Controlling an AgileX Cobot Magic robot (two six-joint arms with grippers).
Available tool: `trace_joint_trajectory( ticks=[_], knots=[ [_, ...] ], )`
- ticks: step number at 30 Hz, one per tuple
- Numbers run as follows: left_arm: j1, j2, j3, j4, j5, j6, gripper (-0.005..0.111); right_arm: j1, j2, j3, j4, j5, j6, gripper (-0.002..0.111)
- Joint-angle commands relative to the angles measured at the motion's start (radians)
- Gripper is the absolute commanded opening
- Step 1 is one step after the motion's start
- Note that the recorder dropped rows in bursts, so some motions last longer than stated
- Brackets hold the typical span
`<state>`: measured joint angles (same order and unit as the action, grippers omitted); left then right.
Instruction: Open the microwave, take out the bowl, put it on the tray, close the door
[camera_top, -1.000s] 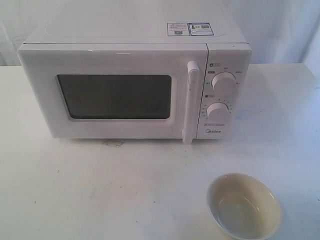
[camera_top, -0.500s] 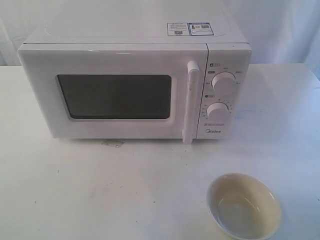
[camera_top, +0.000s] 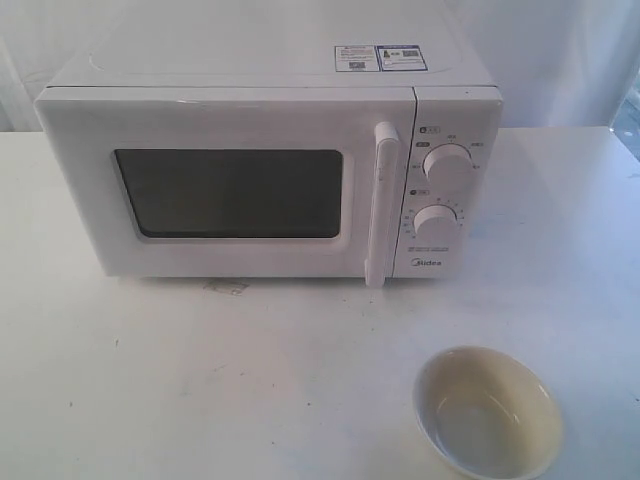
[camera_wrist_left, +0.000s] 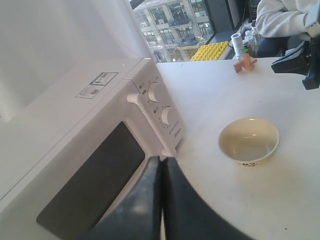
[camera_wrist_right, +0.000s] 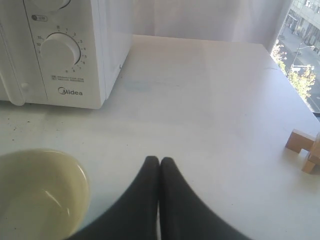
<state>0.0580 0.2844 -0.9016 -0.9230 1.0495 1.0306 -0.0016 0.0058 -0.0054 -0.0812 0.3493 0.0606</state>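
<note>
The white microwave (camera_top: 270, 170) stands at the back of the table with its door (camera_top: 225, 185) shut and the vertical bar handle (camera_top: 379, 205) beside the two knobs. The cream bowl (camera_top: 488, 411) sits on the table at the front right, upright and empty; it also shows in the left wrist view (camera_wrist_left: 249, 141) and the right wrist view (camera_wrist_right: 35, 195). No tray is in view. My left gripper (camera_wrist_left: 161, 159) is shut and empty, held above the door's window side. My right gripper (camera_wrist_right: 159, 160) is shut and empty over bare table beside the bowl. Neither gripper appears in the exterior view.
A small wooden block piece (camera_wrist_right: 302, 147) lies near the table's right edge, also seen in the left wrist view (camera_wrist_left: 244, 62). The other arm (camera_wrist_left: 300, 60) shows dark at the far side. A seated person (camera_wrist_left: 282, 20) is beyond the table.
</note>
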Motion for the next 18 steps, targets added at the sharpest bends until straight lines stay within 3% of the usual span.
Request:
trace_joint_trajectory(
  ticks=[1,7,13,18],
  knots=[
    [-0.001,-0.005,-0.004,0.001,0.005,-0.007,0.000,-0.008,-0.006,0.005,0.001,0.000,-0.003,0.000],
    [-0.001,-0.007,0.110,0.010,-0.120,-0.003,0.000,-0.008,-0.006,0.005,0.001,0.000,-0.003,0.000],
    [-0.001,-0.033,0.411,-0.018,-0.402,-0.008,0.000,-0.008,-0.006,0.005,0.001,0.000,-0.003,0.000],
    [-0.001,-0.039,0.566,-0.319,-0.613,-0.092,0.000,-0.008,-0.006,0.005,0.001,0.000,-0.003,0.000]
  ],
)
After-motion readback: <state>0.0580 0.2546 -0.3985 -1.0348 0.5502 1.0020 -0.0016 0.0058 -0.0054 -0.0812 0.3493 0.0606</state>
